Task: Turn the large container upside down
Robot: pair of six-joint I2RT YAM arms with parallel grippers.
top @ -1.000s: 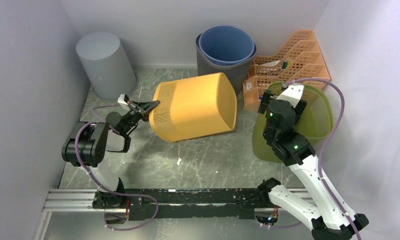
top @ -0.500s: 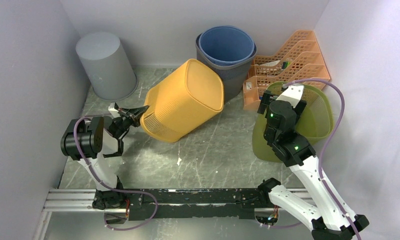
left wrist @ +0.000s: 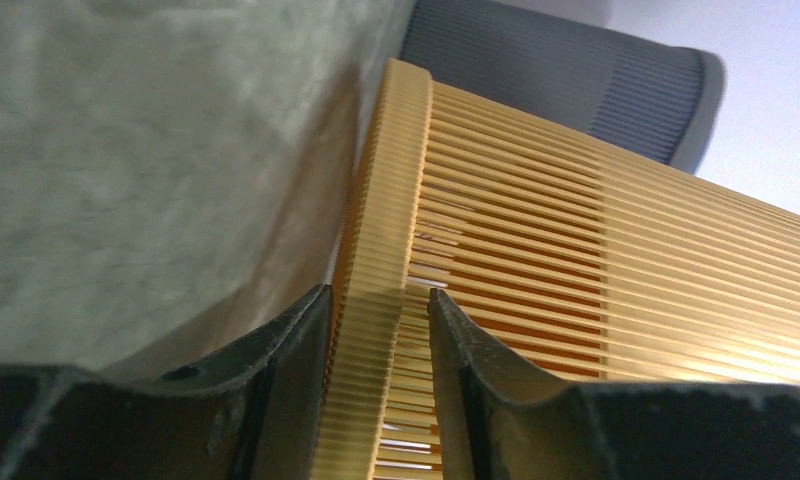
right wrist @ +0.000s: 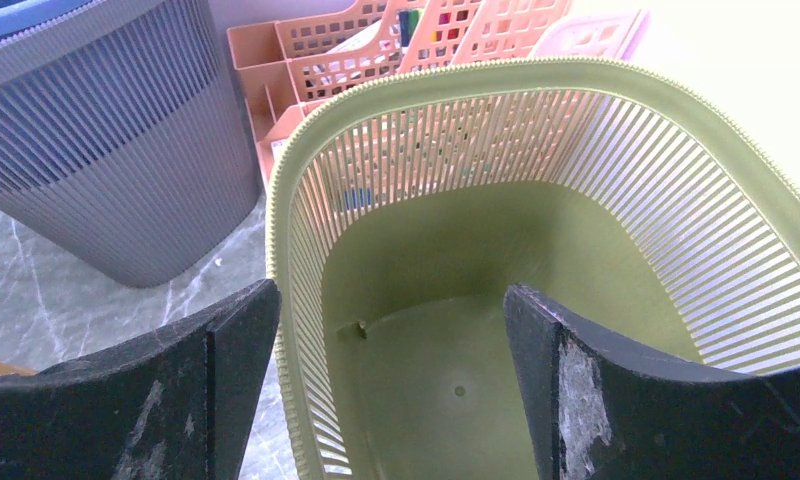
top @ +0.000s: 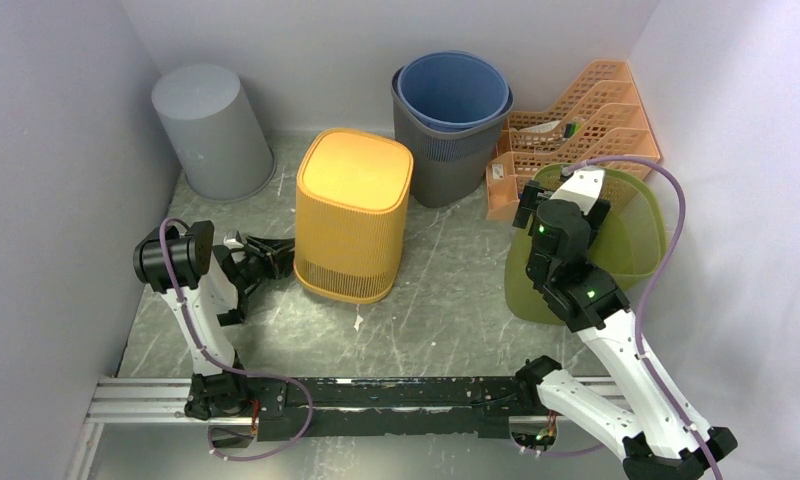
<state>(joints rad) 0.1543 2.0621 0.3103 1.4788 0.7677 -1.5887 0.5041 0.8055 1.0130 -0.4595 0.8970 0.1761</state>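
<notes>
Lab test booth: bare white walls (top: 306,40) around a stone-look table (top: 436,300), metal rail (top: 136,400) at the table's near edge.

Count five bins: yellow bin (top: 354,215), grey bin (top: 211,130), charcoal bin (top: 446,172), blue bin (top: 454,90), green bin (top: 641,240); one orange rack (top: 576,120).

Soft, even overhead light leaves faint shadows on the desk (top: 446,300). Left wrist view blurs toward ten o'clock; overhead view is sharp.

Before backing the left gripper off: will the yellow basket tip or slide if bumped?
Probably won't tip: the yellow basket stands on its open rim. Thin slatted walls look light, so the left gripper straddling that rim could drag it sideways.
</notes>
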